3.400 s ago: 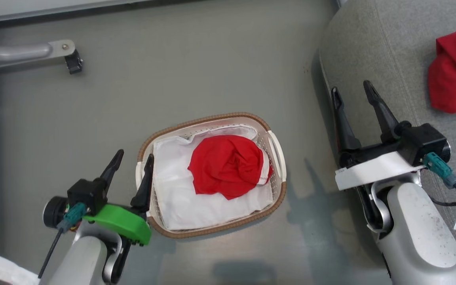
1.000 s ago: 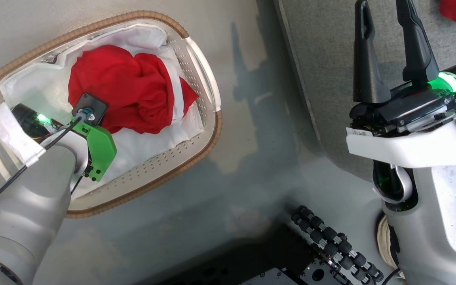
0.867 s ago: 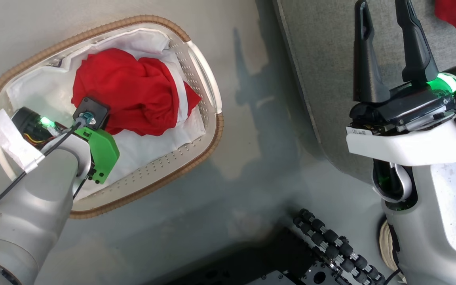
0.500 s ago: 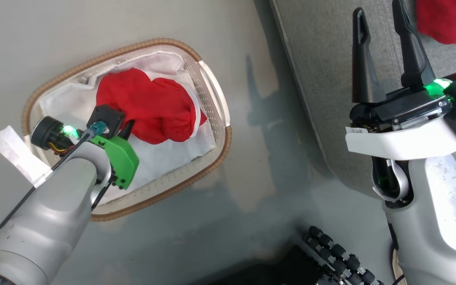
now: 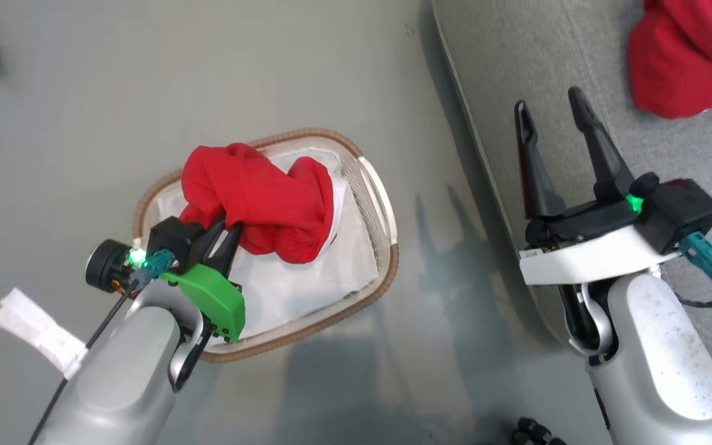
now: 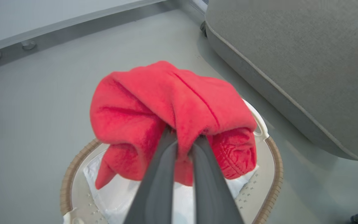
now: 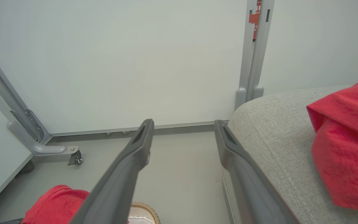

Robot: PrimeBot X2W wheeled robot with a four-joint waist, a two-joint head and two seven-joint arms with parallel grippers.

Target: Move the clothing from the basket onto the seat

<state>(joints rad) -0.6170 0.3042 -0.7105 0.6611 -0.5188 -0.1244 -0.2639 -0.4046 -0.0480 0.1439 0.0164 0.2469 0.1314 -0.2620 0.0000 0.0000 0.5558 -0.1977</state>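
Note:
My left gripper (image 5: 227, 230) (image 6: 183, 137) is shut on a bunched red piece of clothing (image 5: 263, 198) (image 6: 169, 105), held up above the basket (image 5: 387, 247) (image 6: 275, 161), whose white liner (image 5: 306, 278) shows beneath. A second red garment (image 5: 677, 62) (image 7: 346, 146) lies on the grey seat (image 5: 517, 55) (image 6: 291, 56) (image 7: 269, 133) at the upper right. My right gripper (image 5: 550, 114) (image 7: 182, 124) hovers open over the seat's left edge, nothing between its fingers. The lifted clothing (image 7: 54, 202) also shows at the bottom left of the right wrist view.
The basket stands on a grey floor (image 5: 146, 93), left of the seat. A white wall (image 7: 120, 56) with a grey post (image 7: 256, 46) and a castor-footed frame leg (image 7: 42, 146) lies ahead. Cables (image 5: 708, 321) trail by the right arm.
The left gripper went down into the basket, shut on the red clothing and has raised it above the rim. The head camera has shifted; the right gripper stays open.

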